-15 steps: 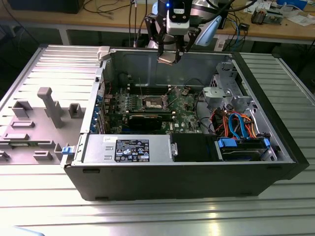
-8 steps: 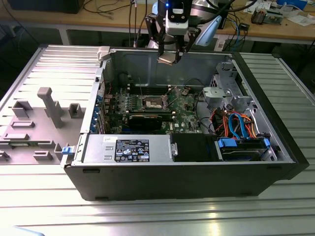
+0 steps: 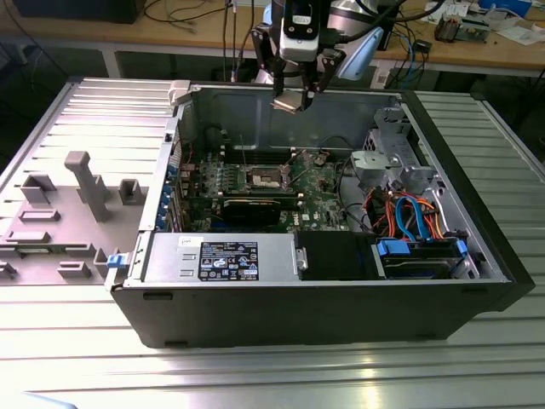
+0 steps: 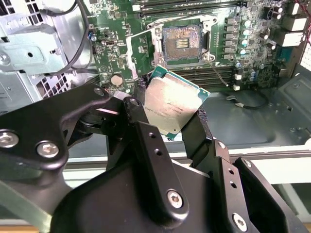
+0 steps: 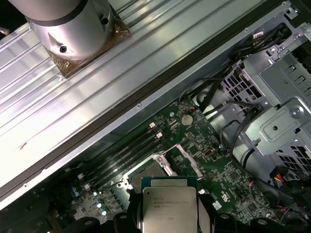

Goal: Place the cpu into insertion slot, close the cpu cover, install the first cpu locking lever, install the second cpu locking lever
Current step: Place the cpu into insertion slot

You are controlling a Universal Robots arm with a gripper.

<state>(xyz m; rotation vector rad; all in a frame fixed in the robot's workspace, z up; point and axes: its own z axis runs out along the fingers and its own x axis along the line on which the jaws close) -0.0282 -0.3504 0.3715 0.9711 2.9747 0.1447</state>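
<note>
1. Gripper [image 3: 289, 100] hangs above far wall of open pc case [image 3: 298, 315], well above green board [image 4: 116, 29].
2. Fingers [image 4: 146, 141] closed partway, pinching the cpu [image 4: 170, 104] by two opposite edges. Metal top faces cams in both wrist views, chip tilted.
3. Insertion slot [image 4: 182, 42] uncovered, contacts exposed.
4. In exterior view, slot [image 3: 262, 177] sits nearer than cpu [image 3: 288, 102], slightly to exterior view's left. Cpu and slot well apart.
</note>
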